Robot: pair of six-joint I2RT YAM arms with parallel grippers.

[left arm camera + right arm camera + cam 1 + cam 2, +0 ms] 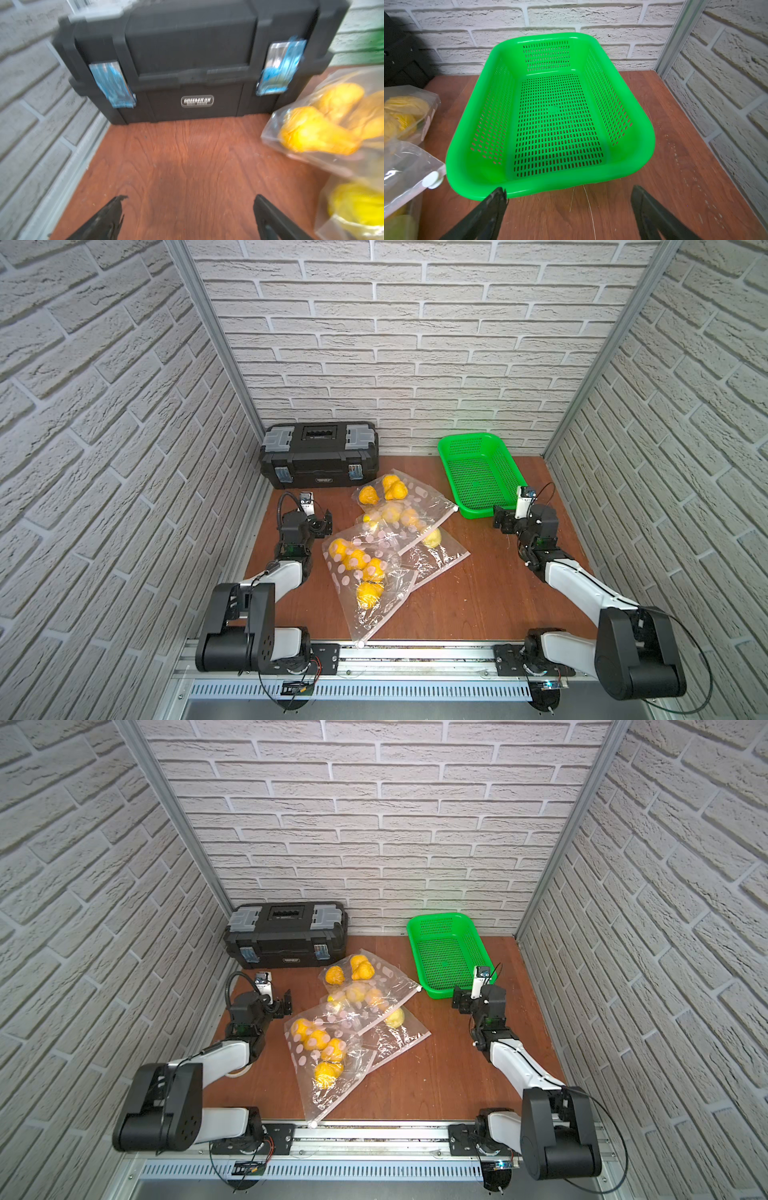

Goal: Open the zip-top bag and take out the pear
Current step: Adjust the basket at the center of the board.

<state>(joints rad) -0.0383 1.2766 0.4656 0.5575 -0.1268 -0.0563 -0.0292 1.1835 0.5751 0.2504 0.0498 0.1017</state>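
Three clear zip-top bags lie overlapped in the middle of the table in both top views: a near one (374, 605), a middle one (440, 560) and a far one (419, 497). Each holds yellow pears (368, 593); the pears (311, 133) also show blurred in the left wrist view. The far bag's white slider (432, 179) lies by the basket's corner. My left gripper (324, 522) stands open left of the bags, over bare wood, its fingertips (118, 199) apart. My right gripper (503, 520) is open too, right of the bags at the basket's near rim, holding nothing.
A black toolbox (320, 456) with taped latches stands at the back left, straight ahead of the left gripper (190, 197). A green perforated basket (478, 512) with nothing in it sits at the back right, just beyond the right gripper (569, 189). Brick walls close three sides.
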